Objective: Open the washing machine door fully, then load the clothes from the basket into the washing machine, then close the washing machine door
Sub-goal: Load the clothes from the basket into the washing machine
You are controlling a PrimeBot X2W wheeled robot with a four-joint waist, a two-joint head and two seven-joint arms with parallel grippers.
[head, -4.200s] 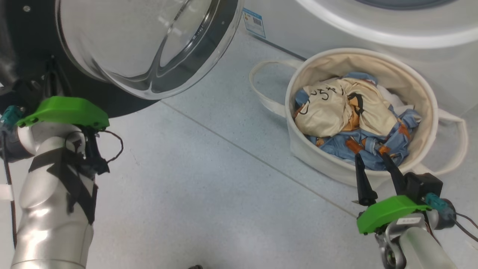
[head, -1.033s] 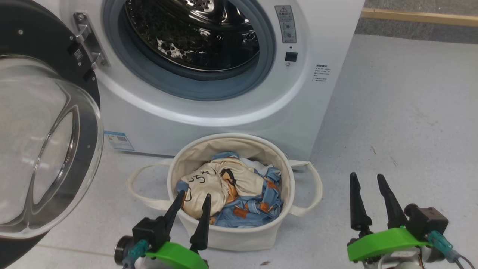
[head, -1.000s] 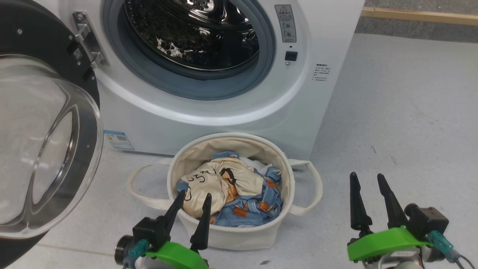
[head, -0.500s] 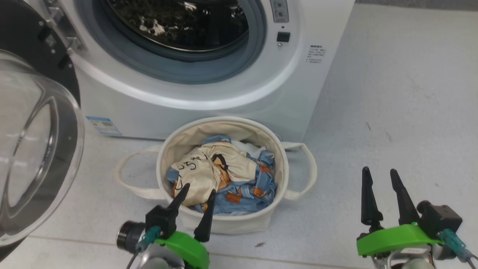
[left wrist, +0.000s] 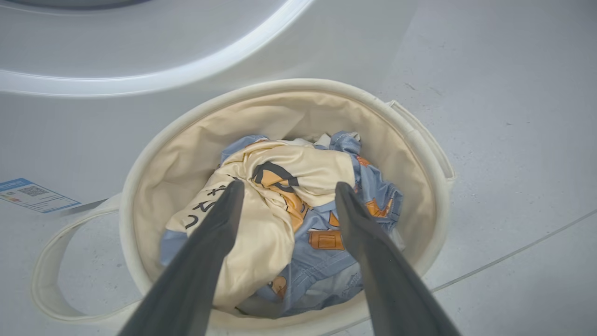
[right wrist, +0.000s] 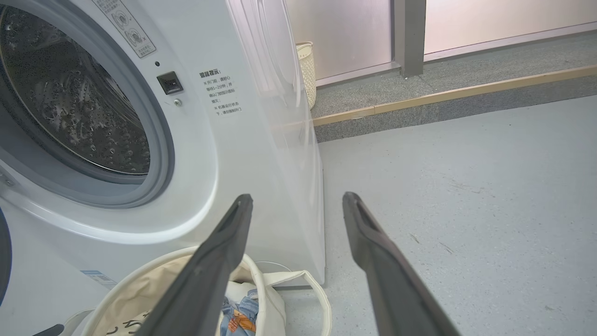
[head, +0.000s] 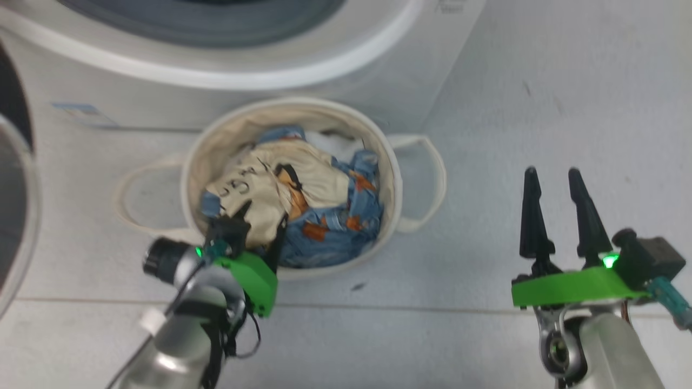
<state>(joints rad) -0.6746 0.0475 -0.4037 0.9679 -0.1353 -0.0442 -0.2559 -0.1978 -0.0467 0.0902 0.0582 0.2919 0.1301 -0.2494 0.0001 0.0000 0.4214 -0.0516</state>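
washing machine [right wrist: 261, 140]: white boxy front, smooth and glossy; a broad raised white ring curves round the mouth; inside it a grey rubber seal [right wrist: 158, 154], then a perforated shiny steel drum [right wrist: 70, 107]; a small blue label [left wrist: 32, 196] sits low on the front panel
washing machine door [head: 13, 205]: swung out at the left edge of the head view; dark rim and clear curved glass, blurred
floor [head: 540, 81]: pale grey, finely speckled, with thin joint lines
basket [head: 397, 178]: round tub of cream-white canvas with a soft rolled rim; stands on the floor at the foot of the washer, below the mouth; two flat loop handles [head: 432, 178], one on each side
clothes: [head: 324, 216] in the basket; a crumpled light-blue bundle with orange patches, and over it a smooth cream satin piece [head: 303, 178] with black markings
left gripper [head: 266, 212]: long dark tapered fingers spread apart; over the basket's near rim, tips above the cream piece; whether they touch the cloth I cannot tell
right gripper [head: 552, 172]: fingers apart, holding nothing; over bare floor, well to the right of the basket; mounted on a green plastic bracket [head: 573, 283]
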